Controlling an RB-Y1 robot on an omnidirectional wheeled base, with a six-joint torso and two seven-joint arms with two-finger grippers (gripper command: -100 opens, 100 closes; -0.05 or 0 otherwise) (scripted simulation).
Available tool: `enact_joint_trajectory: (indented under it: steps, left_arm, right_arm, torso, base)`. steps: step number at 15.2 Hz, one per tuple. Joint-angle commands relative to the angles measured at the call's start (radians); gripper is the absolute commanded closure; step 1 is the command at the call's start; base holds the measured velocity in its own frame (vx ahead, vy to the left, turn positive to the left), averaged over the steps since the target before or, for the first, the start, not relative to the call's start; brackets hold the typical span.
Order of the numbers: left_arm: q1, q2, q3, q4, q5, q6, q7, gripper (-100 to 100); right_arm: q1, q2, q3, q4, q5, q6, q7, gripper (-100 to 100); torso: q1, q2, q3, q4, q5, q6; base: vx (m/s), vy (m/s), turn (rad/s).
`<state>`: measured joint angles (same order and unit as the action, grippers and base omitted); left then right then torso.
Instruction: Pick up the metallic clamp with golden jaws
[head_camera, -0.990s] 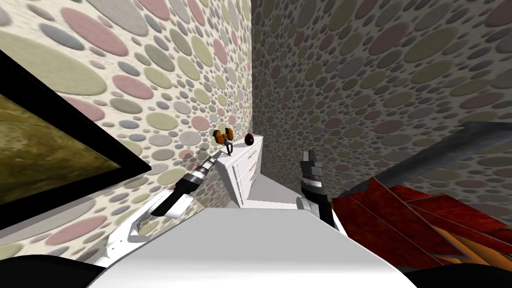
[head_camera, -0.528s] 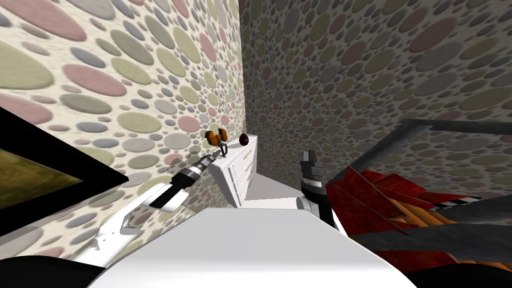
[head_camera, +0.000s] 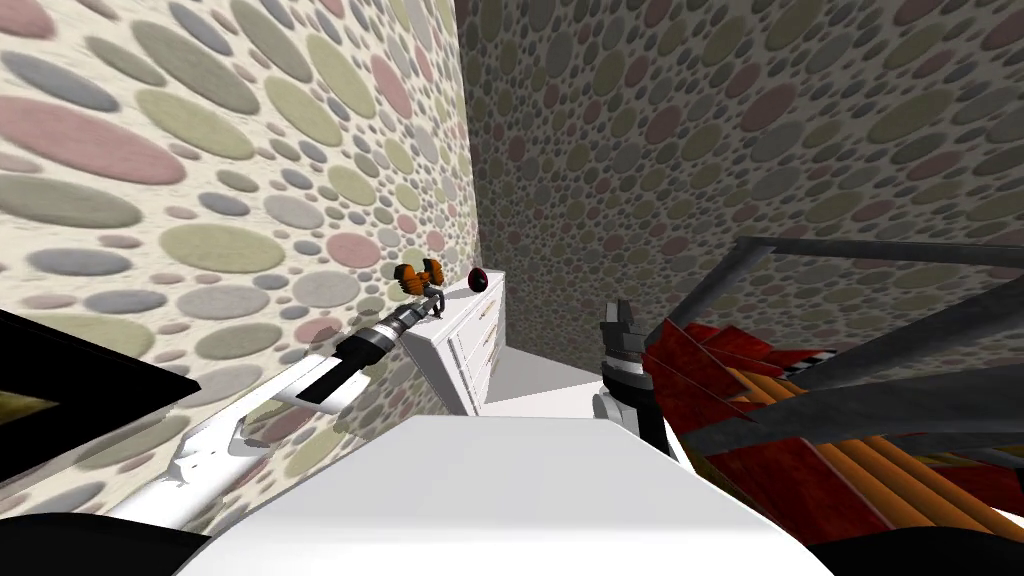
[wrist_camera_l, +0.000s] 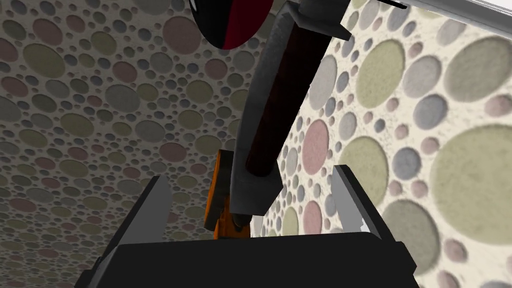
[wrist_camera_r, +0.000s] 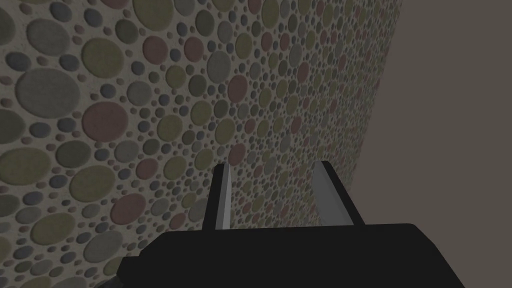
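— Where is the clamp found?

— The clamp (head_camera: 418, 276) is seen left of the middle in the head view. It stands on the white dresser (head_camera: 470, 340), close to the dotted wall. A dark round object (head_camera: 478, 280) lies just beside it.

— How is the left tool set?

— The left tool (wrist_camera_l: 250, 172) is spread. The clamp's grey bar and dark red grip are framed roughly midway between its fingers, and neither side appears touched.

— What is advised?

— The fingers should be closed evenly across the bar so that nothing is nudged toward the wall. A lift is best begun only once the bar is firmly pinched. The right tool (head_camera: 620, 318) is held spread and empty, right of the middle.
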<state>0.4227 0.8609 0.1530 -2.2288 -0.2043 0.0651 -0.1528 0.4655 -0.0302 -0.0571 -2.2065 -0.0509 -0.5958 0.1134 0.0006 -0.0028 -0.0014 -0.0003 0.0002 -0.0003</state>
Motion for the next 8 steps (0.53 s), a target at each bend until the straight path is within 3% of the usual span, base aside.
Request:
enact_joint_trajectory:
  steps: [1,2,3,8]
  left_arm:
    - [0.006,0.016,0.010,-0.023,0.008,0.022,0.008,-100]
    - [0.000,0.009,0.003,-0.010,0.004,0.011,0.004,-100]
    - [0.000,0.011,0.004,-0.013,0.005,0.015,0.005,100]
    - [0.000,0.011,0.004,-0.012,0.004,0.016,0.004,100]
  right_arm:
    - [0.000,0.000,0.000,0.000,0.000,0.000,0.000,0]
    - [0.000,0.000,0.000,0.000,0.000,0.000,0.000,0]
    - [0.000,0.000,0.000,0.000,0.000,0.000,0.000,0]
    - [0.000,0.000,0.000,0.000,0.000,0.000,0.000,0]
  torso:
    - [0.000,0.000,0.000,0.000,0.000,0.000]
    - [-0.002,-0.003,-0.002,-0.001,0.000,0.000]
    - [-0.002,-0.004,-0.002,-0.001,-0.001,0.000]
    - [-0.001,0.001,0.000,0.000,0.000,0.000]
  base:
    - [0.114,-0.040,0.007]
    - [0.073,-0.028,0.008]
    - [0.023,-0.009,0.003]
    - [0.003,-0.001,0.002]
